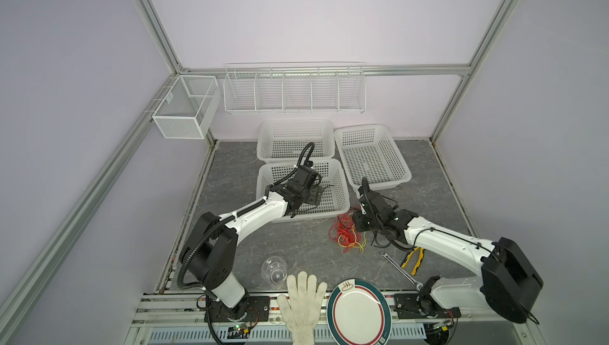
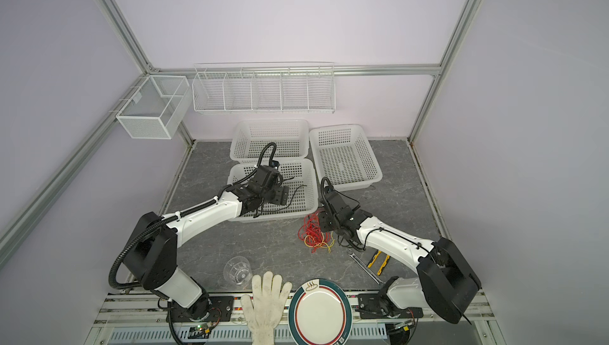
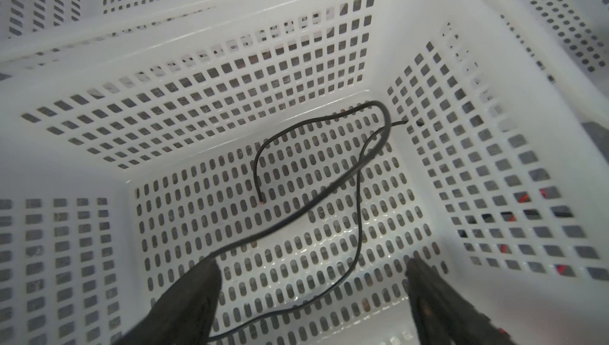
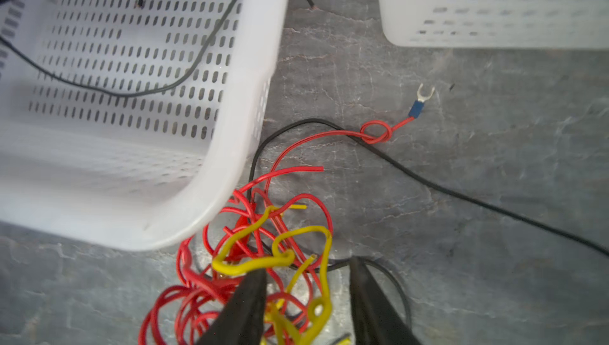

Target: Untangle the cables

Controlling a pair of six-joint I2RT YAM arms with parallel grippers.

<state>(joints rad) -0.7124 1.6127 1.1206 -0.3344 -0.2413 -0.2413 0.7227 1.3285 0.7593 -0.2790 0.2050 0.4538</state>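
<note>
Left pincer open over the black cable, right pincer open over the light, springy tangle; I'd pinch a loose yellow end.

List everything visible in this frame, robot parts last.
White perforated plastic baskets: three, rear of grey table.
Thin black cables: at least two; one in nearest basket, one on table.
Thin red and yellow cables: one tangle, beside nearest basket.
White wire rack: one, back wall.
White mesh box: one, left frame.
Clear cup: one, table front.
White knit glove: one, front edge.
Round plate: one, white, red-and-teal rim, front edge.
Silver wrench: one, front right.
Yellow-and-black pliers: one, under right arm.
Left gripper: open, over nearest basket.
Right gripper: open, over tangle.
</note>
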